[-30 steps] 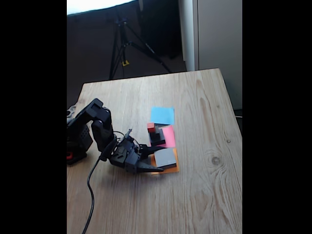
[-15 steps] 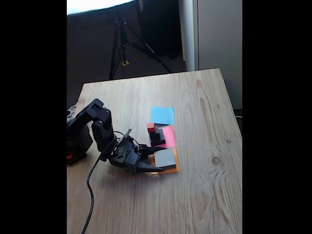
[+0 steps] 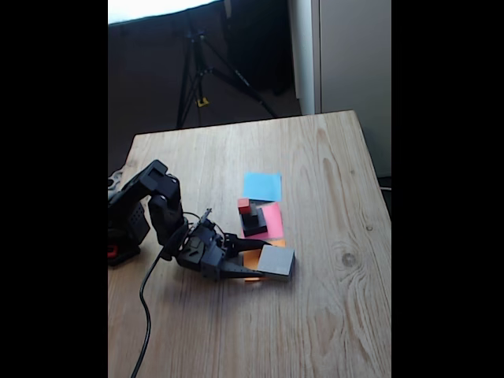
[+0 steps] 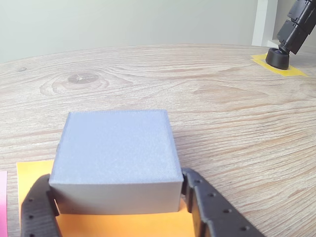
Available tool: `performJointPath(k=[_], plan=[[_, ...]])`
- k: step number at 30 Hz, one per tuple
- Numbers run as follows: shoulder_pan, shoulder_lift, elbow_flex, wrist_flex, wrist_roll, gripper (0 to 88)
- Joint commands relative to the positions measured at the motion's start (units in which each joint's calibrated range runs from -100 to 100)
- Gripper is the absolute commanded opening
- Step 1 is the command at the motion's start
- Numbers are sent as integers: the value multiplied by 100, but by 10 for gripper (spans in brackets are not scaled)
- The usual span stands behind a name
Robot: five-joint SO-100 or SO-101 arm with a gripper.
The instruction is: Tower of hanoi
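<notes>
A large grey block (image 4: 116,158) is gripped between the jaws of the gripper (image 3: 266,268), which are closed against its two sides. In the wrist view, the block is seen above an orange paper square (image 4: 34,170) on the wooden table (image 3: 331,173). In the fixed view, a small red cube (image 3: 243,205) and a dark block (image 3: 253,222) are seen on a pink paper square (image 3: 273,218), beside a blue paper square (image 3: 262,186).

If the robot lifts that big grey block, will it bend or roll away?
Probably neither. The big grey block has flat faces and sharp corners, so it looks stiff and unlikely to roll. Its matte surface should give the tool decent grip, with a finger against each side. It is wide and low, so it seems unlikely to tip on the table.
</notes>
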Motion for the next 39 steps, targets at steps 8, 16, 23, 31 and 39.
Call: performJointPath(k=[8,16,23,31,39], plan=[[-37,-34,-44,-112,87,255],[-12,-162,-35,-15,87,253],[-121,-609,137,236,87,254],[-179,-1033,247,487,87,250],[-213,-1336,256,657,87,250]])
